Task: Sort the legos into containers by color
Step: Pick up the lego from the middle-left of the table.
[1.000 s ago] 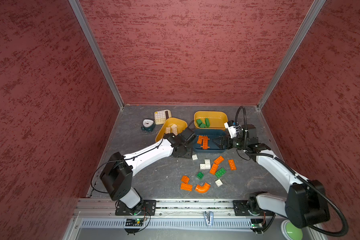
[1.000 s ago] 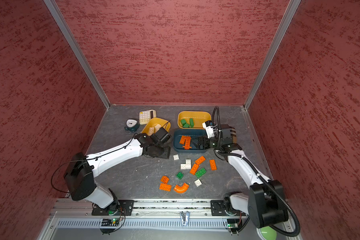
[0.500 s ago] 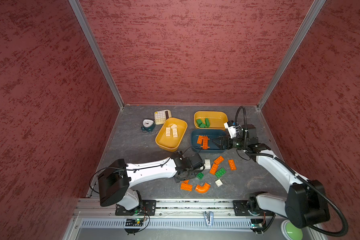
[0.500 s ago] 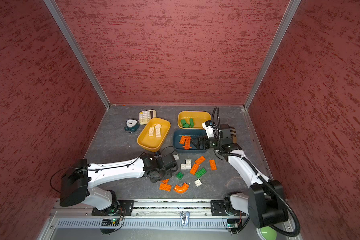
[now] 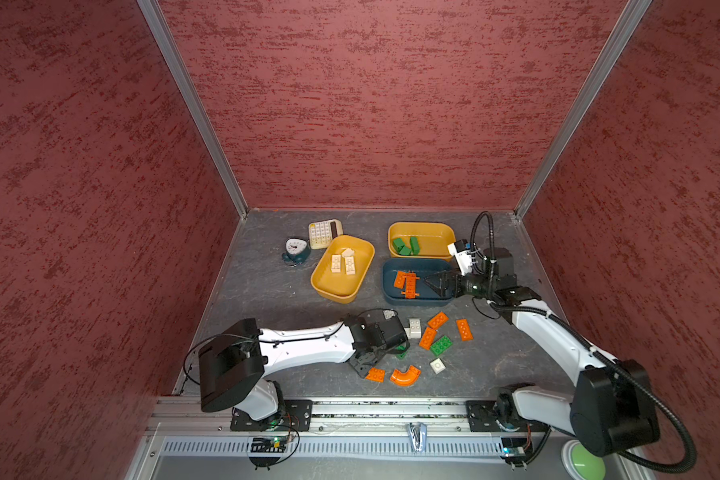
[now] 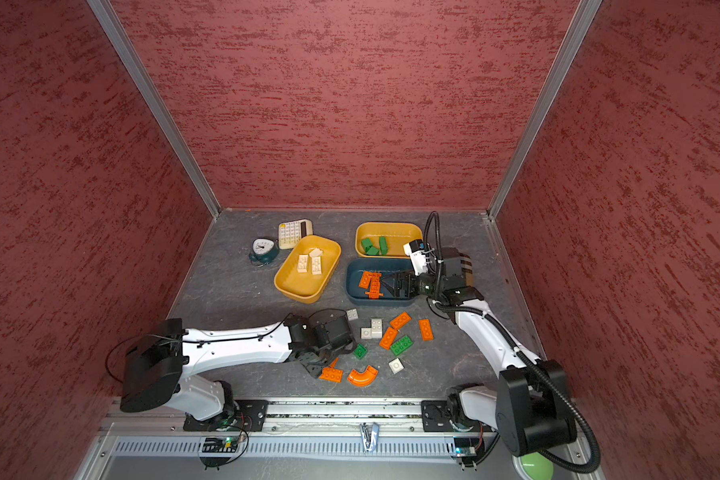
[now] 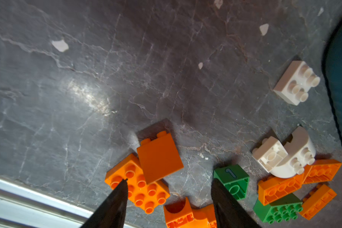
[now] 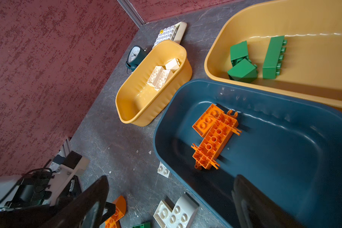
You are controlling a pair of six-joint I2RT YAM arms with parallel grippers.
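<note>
Orange legos in teal tray, 2 o'clock on floor. Noted loose legos at 5 o'clock, left gripper over them, jaws moderately apart, holding nothing. Noted right gripper above teal tray, jaws wide, empty.

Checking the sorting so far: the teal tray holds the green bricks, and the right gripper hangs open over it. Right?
Not quite. The teal tray holds orange bricks, not green, as the right wrist view shows. The right gripper does hang open over it.
</note>
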